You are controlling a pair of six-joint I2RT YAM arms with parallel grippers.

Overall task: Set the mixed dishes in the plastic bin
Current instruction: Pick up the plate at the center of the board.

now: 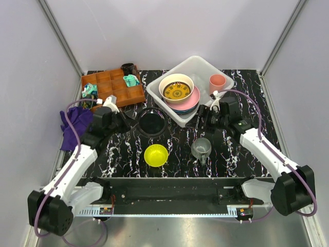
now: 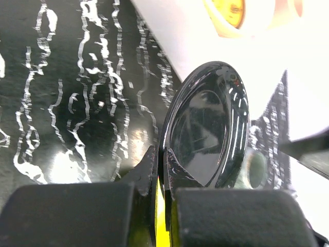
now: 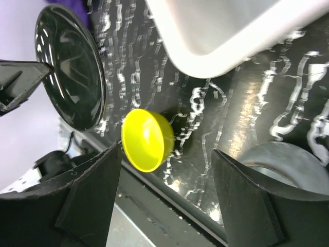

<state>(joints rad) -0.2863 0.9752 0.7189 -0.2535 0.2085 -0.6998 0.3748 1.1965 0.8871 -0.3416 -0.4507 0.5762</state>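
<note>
The plastic bin stands at the back centre and holds a cream bowl on a pink plate, with a blue plate edge under it, and a pink cup. My left gripper is shut on the left rim of the black saucer, just left of the bin; in the left wrist view my gripper pinches the saucer, which appears tilted. The small yellow bowl and the grey mug stand on the table. My right gripper is open and empty by the bin's near corner, above the mug.
A brown wooden compartment tray with small items stands at the back left. A purple cloth lies at the left edge. In the right wrist view the yellow bowl and the bin's corner lie ahead of the open fingers.
</note>
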